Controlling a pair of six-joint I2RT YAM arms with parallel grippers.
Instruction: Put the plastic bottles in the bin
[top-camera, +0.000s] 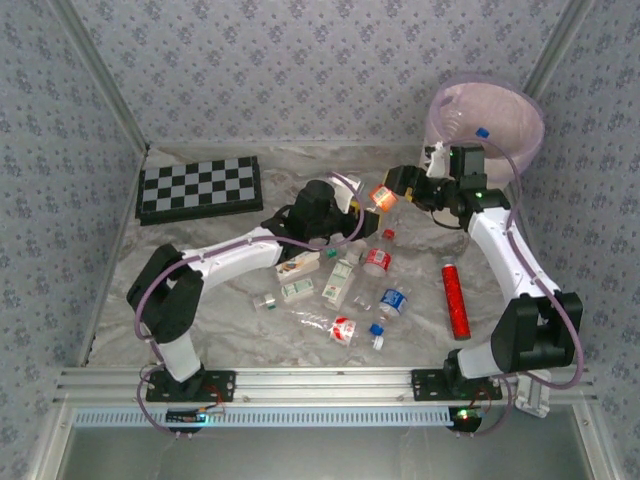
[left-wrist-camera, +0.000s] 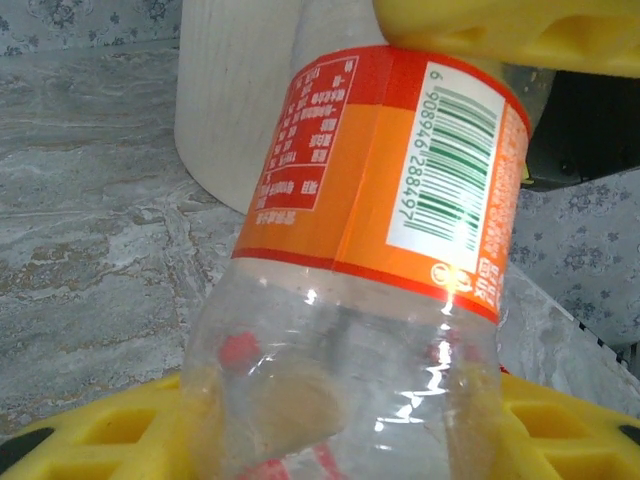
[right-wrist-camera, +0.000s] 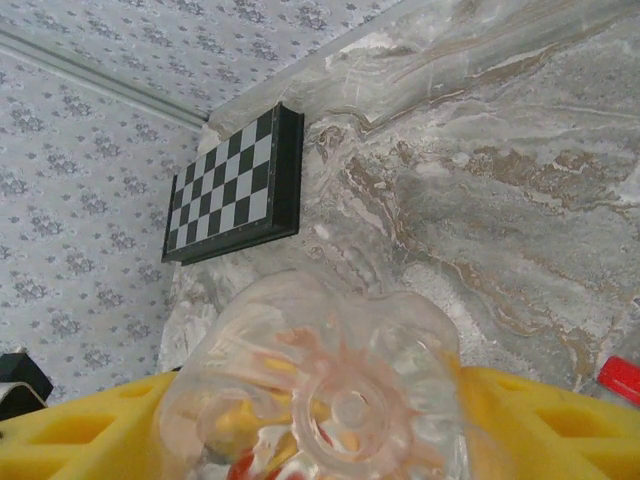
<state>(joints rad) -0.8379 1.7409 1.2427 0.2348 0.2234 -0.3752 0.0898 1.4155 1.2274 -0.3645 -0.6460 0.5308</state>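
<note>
**Operator:** Top external, where's my orange-labelled bottle (top-camera: 383, 197)?

**Spotter:** Mid-frame, down-left of the bin (top-camera: 530, 125), which sits at upper right.

**Operator:** My left end effector (top-camera: 368, 200) is clamped on it. And the right end effector (top-camera: 393, 190)?

**Spotter:** Right wrist shows its fingers (right-wrist-camera: 545, 425) flanking the bottle's base. I cannot tell whether they grip.

Clear orange-labelled bottle (left-wrist-camera: 380, 200) between yellow jaws
</note>
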